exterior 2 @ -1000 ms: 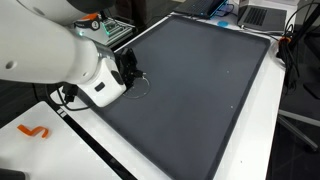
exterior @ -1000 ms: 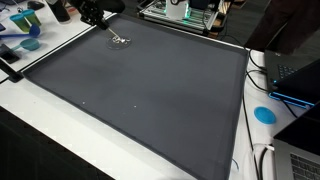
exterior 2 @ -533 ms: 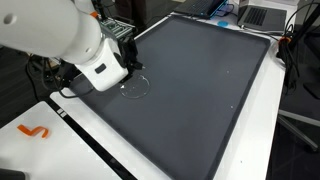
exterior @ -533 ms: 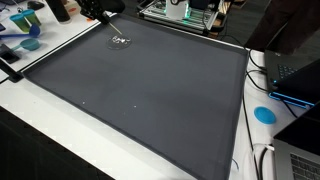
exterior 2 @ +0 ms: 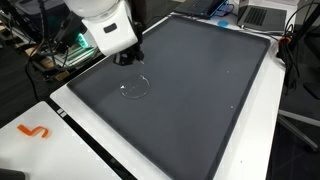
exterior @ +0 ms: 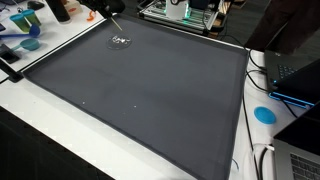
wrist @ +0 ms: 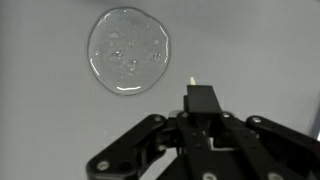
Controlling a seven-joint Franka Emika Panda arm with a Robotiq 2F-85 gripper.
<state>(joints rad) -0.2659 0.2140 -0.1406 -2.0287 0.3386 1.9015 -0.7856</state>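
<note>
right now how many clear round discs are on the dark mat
1. The clear disc lies flat on the dark mat near one corner, just beyond the end effector. No other shows, though the arm may hide a bit of mat.

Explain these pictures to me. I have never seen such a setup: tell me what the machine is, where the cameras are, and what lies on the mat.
The white machine is a robot arm, steered remotely by a person. Two cameras stand outside it and look across the table from different places; both exterior views show a dark grey mat. The third camera sits on the arm's wrist and looks down past the gripper, the black two-fingered claw at the bottom of that view. On the mat lies one small clear round thing, hard to identify. The gripper hovers beside it without touching, its fingers seemingly closed and holding a thin stick. Off the mat sit a blue disc and an orange piece.
</note>
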